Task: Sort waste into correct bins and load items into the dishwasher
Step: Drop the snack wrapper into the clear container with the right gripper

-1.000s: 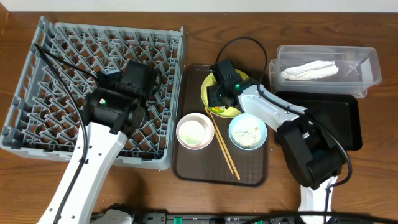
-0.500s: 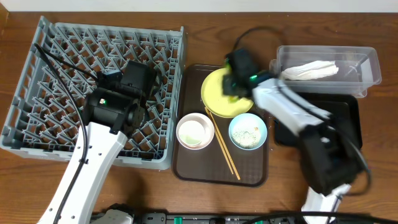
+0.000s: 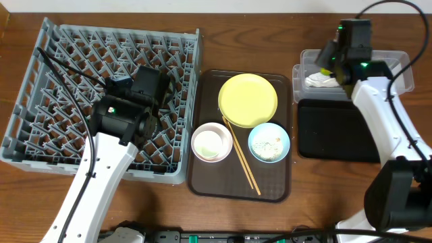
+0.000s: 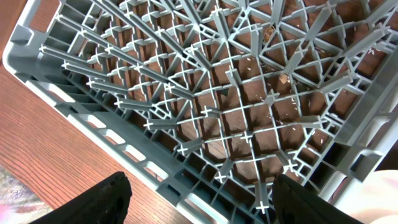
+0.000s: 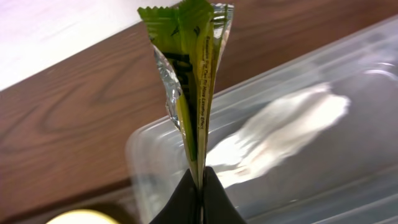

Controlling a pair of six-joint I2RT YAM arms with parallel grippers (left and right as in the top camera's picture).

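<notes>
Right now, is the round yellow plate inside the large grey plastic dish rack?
No, the round yellow plate lies on the dark brown tray, outside the grey rack.

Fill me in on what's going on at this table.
The right gripper is shut on a green wrapper, holding it up by the end of the clear box, where a crumpled napkin lies. The left gripper hangs open above the grey dish rack, holding nothing. The yellow plate, white bowl, blue bowl and chopsticks sit on the brown tray, not yet loaded.
</notes>
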